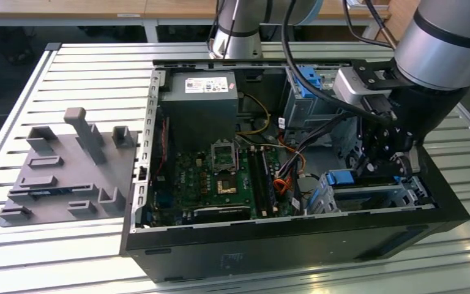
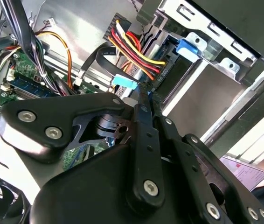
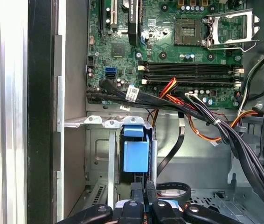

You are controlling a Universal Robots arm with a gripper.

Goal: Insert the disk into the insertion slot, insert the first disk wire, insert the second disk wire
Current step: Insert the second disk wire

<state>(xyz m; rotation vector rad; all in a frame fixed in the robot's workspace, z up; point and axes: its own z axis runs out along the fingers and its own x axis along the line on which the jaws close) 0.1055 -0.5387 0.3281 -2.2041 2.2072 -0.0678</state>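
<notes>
1. The open computer case (image 1: 300, 239) lies on a slatted white metal tabletop (image 1: 88, 67), its black wall facing the exterior view.
2. On the exterior view's left, well apart from the case, sits a grey fixture plate (image 1: 63, 177) with upright blocks on the slats.
3. Beyond the tabletop, wooden desks (image 1: 96, 9) run along the far side of the room.
4. The arm (image 1: 443, 43) reaches down into the case at the exterior view's right, with the gripper (image 1: 386, 162) low beside the drive bays.
5. The gripper (image 3: 144, 198) has its black fingers (image 3: 136, 196) nearly closed with a slight gap, pointing at a blue tab (image 3: 136, 156) standing on edge in the insertion slot (image 3: 97, 154); whether they pinch anything I cannot tell.
6. That blue part looks like the disk's carrier; the drive's body I cannot make out.
7. Black, red and yellow cables (image 3: 188, 105) cross between the green motherboard (image 3: 169, 51) and the bay.
</notes>
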